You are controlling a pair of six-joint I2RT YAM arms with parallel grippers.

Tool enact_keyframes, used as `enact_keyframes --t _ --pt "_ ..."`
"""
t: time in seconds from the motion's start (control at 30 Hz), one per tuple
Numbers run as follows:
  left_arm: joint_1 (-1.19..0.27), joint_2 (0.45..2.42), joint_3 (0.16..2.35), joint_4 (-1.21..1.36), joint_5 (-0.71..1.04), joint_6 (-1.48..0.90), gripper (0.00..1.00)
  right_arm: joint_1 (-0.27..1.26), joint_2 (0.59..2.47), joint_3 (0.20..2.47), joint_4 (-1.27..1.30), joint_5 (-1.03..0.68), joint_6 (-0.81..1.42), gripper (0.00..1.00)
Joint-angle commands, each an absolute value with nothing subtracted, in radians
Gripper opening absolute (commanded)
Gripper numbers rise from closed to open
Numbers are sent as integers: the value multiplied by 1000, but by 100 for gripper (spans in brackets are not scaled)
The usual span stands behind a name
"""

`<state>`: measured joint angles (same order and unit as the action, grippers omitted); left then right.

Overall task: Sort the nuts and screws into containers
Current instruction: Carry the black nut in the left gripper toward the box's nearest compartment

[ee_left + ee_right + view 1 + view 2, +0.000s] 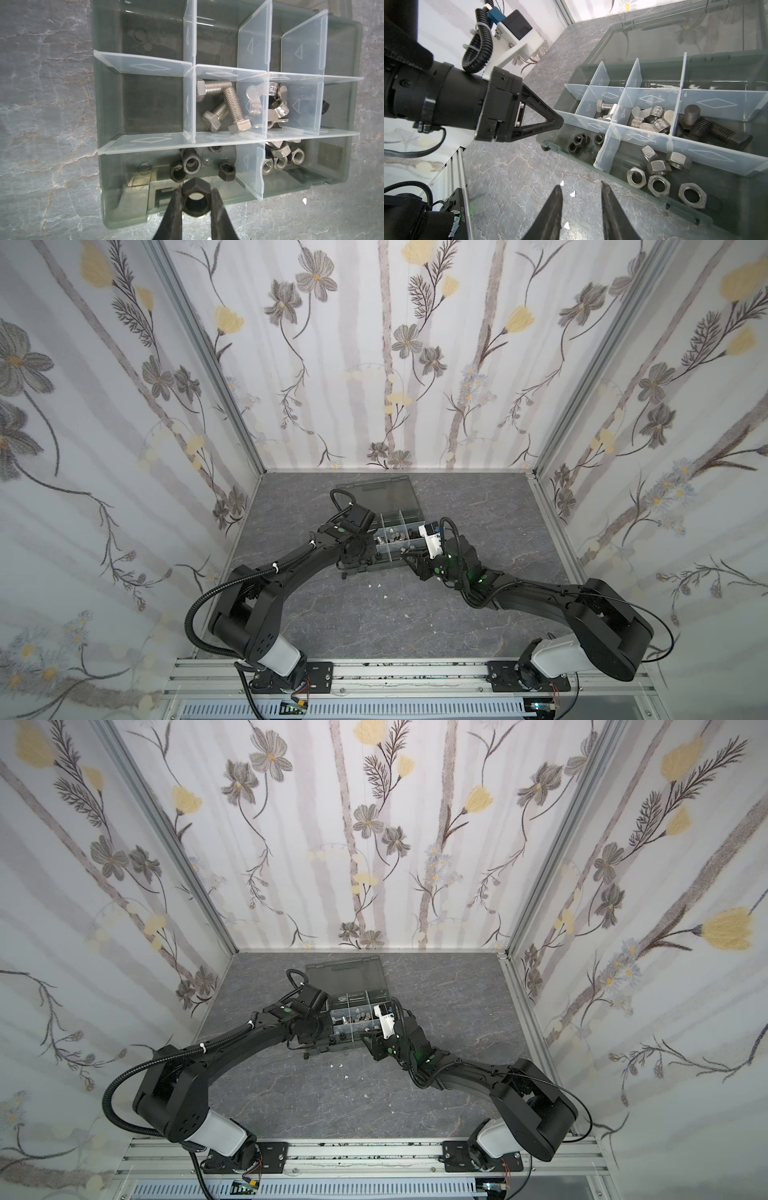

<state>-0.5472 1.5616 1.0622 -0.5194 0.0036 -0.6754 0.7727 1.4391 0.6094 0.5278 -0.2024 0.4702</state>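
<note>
A black nut point(195, 202) is pinched between the fingers of the left end effector point(196, 190) and held over the near left cell point(145, 166) of the organizer box point(99, 104), where other black nuts point(191, 164) lie. The right end effector point(581, 185) is seen partly spread and empty, above the tabletop point(508, 187) just beside the box's near wall.

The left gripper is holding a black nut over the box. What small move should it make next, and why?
Probably open the left gripper to drop its black nut. It seems to hang over the cell that holds other black nuts, apart from the silver nuts in the next cell.
</note>
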Motion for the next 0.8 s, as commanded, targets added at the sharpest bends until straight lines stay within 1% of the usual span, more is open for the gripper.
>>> enact_keyframes --t 0.0,0.1,0.2,0.23,0.3,0.4,0.57,0.77 --pt "-551 1565 1075 -503 -2 -663 24 772 1431 607 574 -189 479 33" --pt "-552 1550 1074 -510 -16 -666 38 771 1431 607 573 -189 478 33" --pt "-552 1512 1068 -520 -40 -667 49 771 1428 607 570 -188 475 33" --pt "-552 1494 1065 -524 -53 -668 51 770 1426 607 567 -185 474 33" --pt "-551 1458 1052 -527 -72 -671 53 770 1422 607 565 -180 471 33" --pt "-523 1409 1009 -521 -59 -691 52 771 1417 607 560 -176 469 33" --pt "-430 1337 893 -466 7 -704 48 771 1379 605 537 -157 457 33" --pt "-333 1283 802 -423 62 -683 28 772 1331 616 495 -133 442 33"
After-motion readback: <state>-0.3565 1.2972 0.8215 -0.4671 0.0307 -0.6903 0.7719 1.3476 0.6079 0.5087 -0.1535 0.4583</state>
